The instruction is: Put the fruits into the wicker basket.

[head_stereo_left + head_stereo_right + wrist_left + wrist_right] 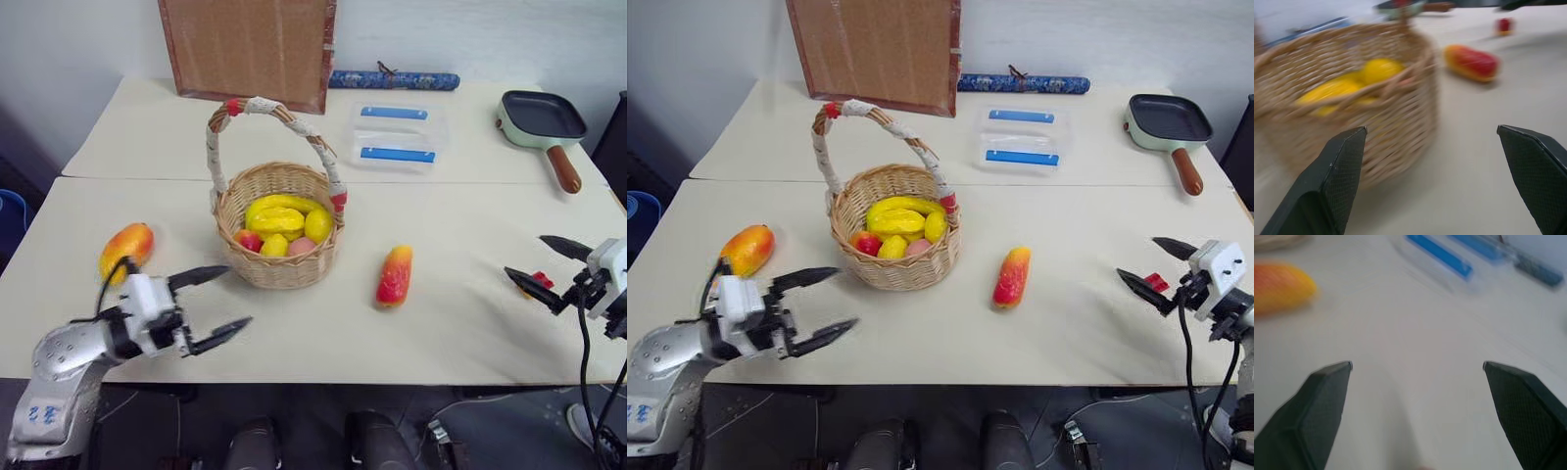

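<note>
The round wicker basket (284, 269) with its tall cloth-wrapped handle stands mid-table and holds several yellow and red toy fruits. A plump yellow-orange-red mango (126, 249) lies on the table to the basket's left. A slim red-to-orange fruit (395, 275) lies to its right, also seen past the basket (1352, 112) in the left wrist view. My left gripper (238, 295) hovers open near the front edge, between the mango and the basket, and holds nothing. My right gripper (524, 255) is open and empty at the far right, well away from the slim fruit (1281, 284).
A small red brick (541, 281) lies just under my right gripper. At the back are a clear plastic box with blue clips (397, 137), a green frying pan (542, 119), a brown board (250, 49) and a blue roll (392, 79).
</note>
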`<state>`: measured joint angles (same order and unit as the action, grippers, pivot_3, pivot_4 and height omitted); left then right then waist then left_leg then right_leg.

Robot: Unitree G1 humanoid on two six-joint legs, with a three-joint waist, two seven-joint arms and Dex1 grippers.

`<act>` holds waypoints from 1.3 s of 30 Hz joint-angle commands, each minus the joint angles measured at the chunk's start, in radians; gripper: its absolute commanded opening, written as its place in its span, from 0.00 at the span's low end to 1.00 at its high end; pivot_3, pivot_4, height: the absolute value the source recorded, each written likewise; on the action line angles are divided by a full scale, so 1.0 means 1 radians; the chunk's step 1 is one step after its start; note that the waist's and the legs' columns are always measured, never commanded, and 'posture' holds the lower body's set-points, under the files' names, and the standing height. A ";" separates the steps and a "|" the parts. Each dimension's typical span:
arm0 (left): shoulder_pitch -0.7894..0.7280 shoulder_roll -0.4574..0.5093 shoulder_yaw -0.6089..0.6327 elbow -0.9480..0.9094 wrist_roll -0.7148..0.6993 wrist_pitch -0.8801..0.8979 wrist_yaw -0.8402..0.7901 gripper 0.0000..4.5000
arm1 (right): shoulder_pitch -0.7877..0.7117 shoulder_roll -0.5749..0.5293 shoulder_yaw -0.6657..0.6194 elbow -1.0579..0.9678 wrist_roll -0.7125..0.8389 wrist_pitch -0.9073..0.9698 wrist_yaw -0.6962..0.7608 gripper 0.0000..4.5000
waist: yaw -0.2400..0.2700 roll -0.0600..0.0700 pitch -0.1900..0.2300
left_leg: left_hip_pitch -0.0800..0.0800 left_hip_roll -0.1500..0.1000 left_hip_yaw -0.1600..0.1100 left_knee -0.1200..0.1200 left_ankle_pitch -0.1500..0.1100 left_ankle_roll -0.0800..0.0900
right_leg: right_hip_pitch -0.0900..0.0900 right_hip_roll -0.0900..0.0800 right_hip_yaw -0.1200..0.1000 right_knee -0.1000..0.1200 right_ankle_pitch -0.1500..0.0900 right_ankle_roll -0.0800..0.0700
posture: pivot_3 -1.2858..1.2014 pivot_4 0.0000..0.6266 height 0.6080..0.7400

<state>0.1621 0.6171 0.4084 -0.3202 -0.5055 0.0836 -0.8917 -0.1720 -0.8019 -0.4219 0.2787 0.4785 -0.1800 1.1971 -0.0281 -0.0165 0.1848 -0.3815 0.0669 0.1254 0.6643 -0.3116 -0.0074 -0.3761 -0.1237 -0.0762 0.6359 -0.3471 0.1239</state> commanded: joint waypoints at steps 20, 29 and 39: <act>0.068 0.157 0.448 0.294 -0.219 0.476 0.294 1.00 | 0.054 0.212 0.338 -0.823 0.241 0.244 -0.105 0.99 | 0.017 -0.010 -0.006 | -0.002 -0.003 -0.005 0.000 -0.006 0.003 | 0.000 -0.008 -0.005 0.001 0.000 0.000 | 0.52 0.24 1.00; -0.378 0.521 0.028 0.498 -0.103 0.850 0.273 1.00 | 0.143 0.150 0.290 -0.837 0.223 0.238 -0.072 0.99 | 0.022 -0.009 -0.005 | -0.002 -0.004 -0.002 0.000 -0.006 0.002 | -0.001 -0.005 -0.004 0.003 0.000 -0.001 | 0.52 0.24 1.00; -0.732 0.464 -0.339 0.847 0.131 0.755 0.105 1.00 | 0.116 0.171 0.306 -0.819 0.204 0.221 -0.080 0.99 | 0.022 -0.009 -0.005 | -0.006 -0.002 0.022 0.001 -0.004 -0.001 | -0.017 -0.001 -0.003 0.013 0.000 -0.001 | 0.52 0.24 1.00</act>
<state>-0.5530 1.0806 0.0793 0.4913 -0.4097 0.8695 -0.7575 -0.0524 -0.6360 -0.1121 -0.5252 0.6791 0.0584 1.1183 -0.0059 -0.0256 0.1801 -0.3876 0.0654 0.1470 0.6655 -0.3151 -0.0089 -0.3935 -0.1247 -0.0791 0.6492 -0.3475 0.1232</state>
